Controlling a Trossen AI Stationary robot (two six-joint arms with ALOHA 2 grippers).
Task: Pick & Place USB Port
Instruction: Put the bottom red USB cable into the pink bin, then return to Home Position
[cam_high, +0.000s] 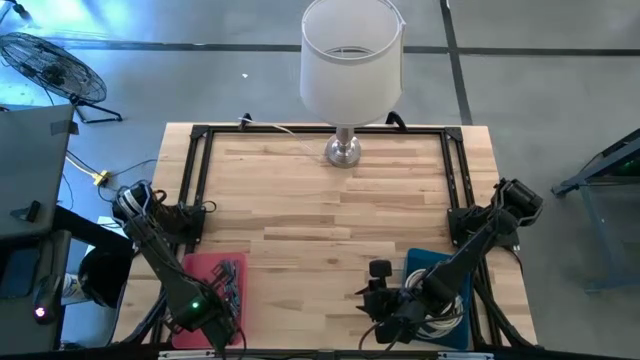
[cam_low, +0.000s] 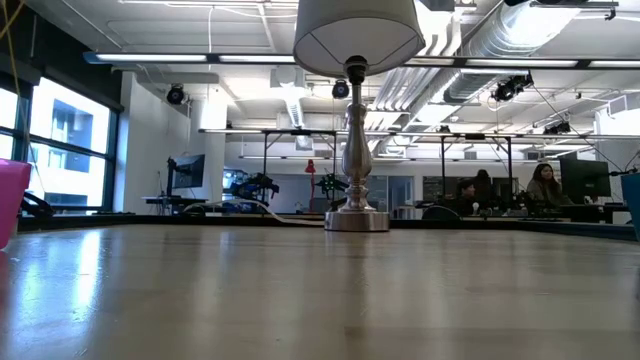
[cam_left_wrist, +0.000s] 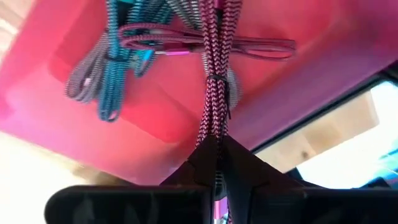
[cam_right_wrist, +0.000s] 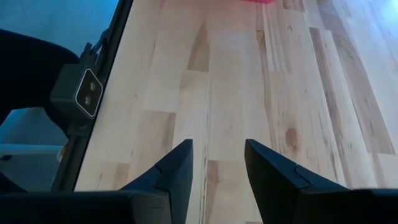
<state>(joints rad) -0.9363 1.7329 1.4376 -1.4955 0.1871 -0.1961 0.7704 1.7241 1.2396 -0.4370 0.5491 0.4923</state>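
A pink tray (cam_high: 205, 272) at the near left holds several braided USB cables, blue (cam_left_wrist: 115, 68), grey and pink-and-black. My left gripper (cam_left_wrist: 217, 163) is over this tray (cam_high: 222, 305), shut on a pink-and-black cable bundle (cam_left_wrist: 214, 74). My right gripper (cam_right_wrist: 217, 165) is open and empty, well above the bare wood (cam_high: 372, 296), just left of a blue tray (cam_high: 425, 262) holding white cables. My left gripper pinches the pink-and-black cable bundle between its two fingertips at one end of the bundle (cam_left_wrist: 215, 142), just below its dark tie (cam_left_wrist: 219, 93). The fingers lie along the bundle. The bundle's other end reaches among the cables over the tray; I cannot tell whether it is clear.
A lamp with a white shade (cam_high: 350, 55) and metal base (cam_high: 342, 152) stands at the table's far middle. A black frame rail (cam_high: 195, 180) runs round the table. A small camera box (cam_right_wrist: 87, 93) sits at the near edge. Bare wood lies between the trays.
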